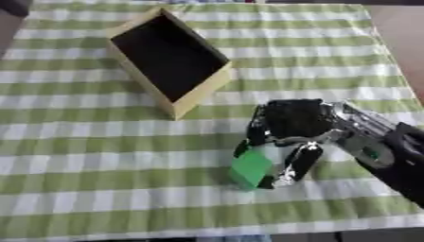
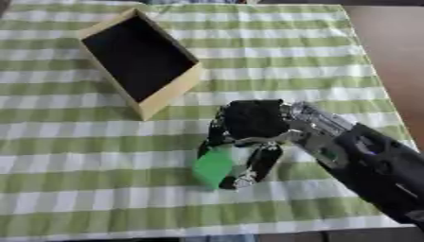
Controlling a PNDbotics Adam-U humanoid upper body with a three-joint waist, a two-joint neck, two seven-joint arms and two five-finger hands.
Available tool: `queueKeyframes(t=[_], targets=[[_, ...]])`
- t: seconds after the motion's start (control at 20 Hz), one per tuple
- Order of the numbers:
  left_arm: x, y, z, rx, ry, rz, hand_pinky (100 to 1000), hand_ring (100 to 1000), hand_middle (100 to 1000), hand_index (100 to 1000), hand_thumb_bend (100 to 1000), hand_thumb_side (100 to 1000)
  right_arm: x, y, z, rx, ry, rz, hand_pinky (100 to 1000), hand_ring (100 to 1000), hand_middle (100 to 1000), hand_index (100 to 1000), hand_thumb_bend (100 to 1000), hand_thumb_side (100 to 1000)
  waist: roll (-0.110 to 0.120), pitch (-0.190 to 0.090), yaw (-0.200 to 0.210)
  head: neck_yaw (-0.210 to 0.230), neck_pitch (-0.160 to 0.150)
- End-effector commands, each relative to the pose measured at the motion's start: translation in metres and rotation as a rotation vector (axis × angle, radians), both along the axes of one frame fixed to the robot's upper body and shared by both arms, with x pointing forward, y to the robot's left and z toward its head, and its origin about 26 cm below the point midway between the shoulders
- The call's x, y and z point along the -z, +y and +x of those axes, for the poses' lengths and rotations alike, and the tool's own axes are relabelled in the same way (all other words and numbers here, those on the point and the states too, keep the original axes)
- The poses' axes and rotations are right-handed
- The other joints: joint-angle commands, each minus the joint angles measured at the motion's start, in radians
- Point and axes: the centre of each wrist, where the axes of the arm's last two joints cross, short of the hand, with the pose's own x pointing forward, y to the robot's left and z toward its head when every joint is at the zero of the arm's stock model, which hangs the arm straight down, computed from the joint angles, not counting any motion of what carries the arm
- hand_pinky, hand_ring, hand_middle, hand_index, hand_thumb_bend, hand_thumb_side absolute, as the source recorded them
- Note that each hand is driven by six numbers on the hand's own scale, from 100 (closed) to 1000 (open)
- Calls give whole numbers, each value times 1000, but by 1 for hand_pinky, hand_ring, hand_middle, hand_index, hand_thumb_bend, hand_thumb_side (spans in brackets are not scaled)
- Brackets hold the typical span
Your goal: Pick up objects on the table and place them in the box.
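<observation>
A green block (image 1: 249, 169) lies on the green-and-white checked tablecloth, in front of the middle. My right hand (image 1: 291, 124) comes in from the lower right and is over it, fingers curled down on one side and the thumb on the other, closed round the block. The box (image 1: 201, 94) is a shallow tan tray with a dark inside, lying askew at the upper left of the cloth, well apart from the hand. Nothing shows inside it. My left hand is in neither view.
The checked cloth (image 1: 83, 142) covers most of the table. Bare brown table (image 1: 401, 33) shows along the right edge, and the cloth's front edge runs along the bottom.
</observation>
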Motion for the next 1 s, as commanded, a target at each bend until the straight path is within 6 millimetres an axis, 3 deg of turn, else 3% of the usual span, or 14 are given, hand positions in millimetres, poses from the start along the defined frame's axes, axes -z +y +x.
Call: queueKeyframes(t=[0.05,0.15,0.3,0.4,1.0], targets=[[-8,4,-2,-7,-32,16,528,636,580,716,100,560,-17,-6,1,11,-50,-8,100,115,156,477,149,449,1,-17,-2,-2,-10],[-8,4,-2,-8,-32,18,528,636,580,716,100,560,-20,-9,2,18,-53,-18,100,128,171,468,100,387,1,-18,-4,-2,-12],[-8,4,-2,-8,-30,18,528,636,581,716,100,560,-21,-11,2,30,-41,-24,100,132,174,454,100,177,0,-18,-5,-2,-14],[-8,4,-2,-9,-31,17,528,636,580,716,100,560,-21,-12,2,43,-26,-16,100,127,171,439,100,128,0,-18,-4,-1,-14],[-7,4,-2,-8,-29,18,529,636,581,716,100,560,-29,-9,1,82,49,15,100,106,153,400,100,100,-1,-19,-4,-2,-14]])
